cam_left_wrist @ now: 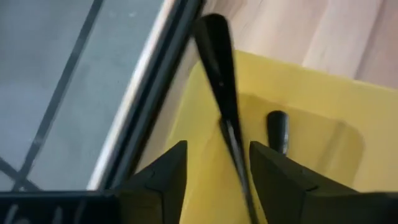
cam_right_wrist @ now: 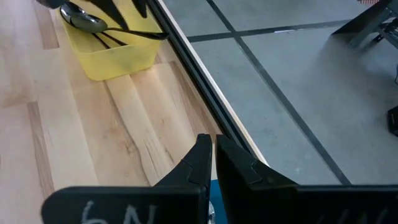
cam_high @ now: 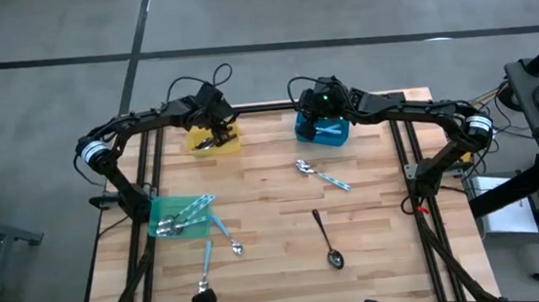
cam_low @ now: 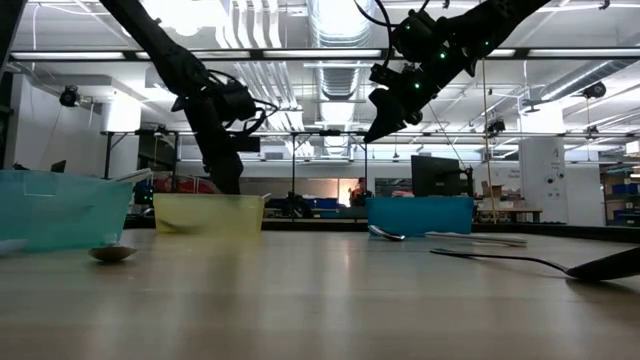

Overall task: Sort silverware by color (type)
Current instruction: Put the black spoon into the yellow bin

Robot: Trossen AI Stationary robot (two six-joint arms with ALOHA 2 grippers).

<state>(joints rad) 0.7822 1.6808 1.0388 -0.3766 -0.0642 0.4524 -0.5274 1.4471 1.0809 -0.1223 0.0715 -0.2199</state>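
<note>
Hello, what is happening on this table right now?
A two-armed robot is sorting silverware into colored bins. The left claw is over the yellow bin, fingers apart around a dark utensil leaning in it. The right claw is shut, above the blue bin. A black spoon and a few light ones still lie on the table; the green bin holds several.

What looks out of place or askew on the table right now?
In the yellow bin, a dark utensil leans over the rim instead of lying flat, between the left gripper's open fingers. A blue-handled spoon and a silver spoon lie outside the green bin. The right gripper hovers shut over the blue bin.
</note>
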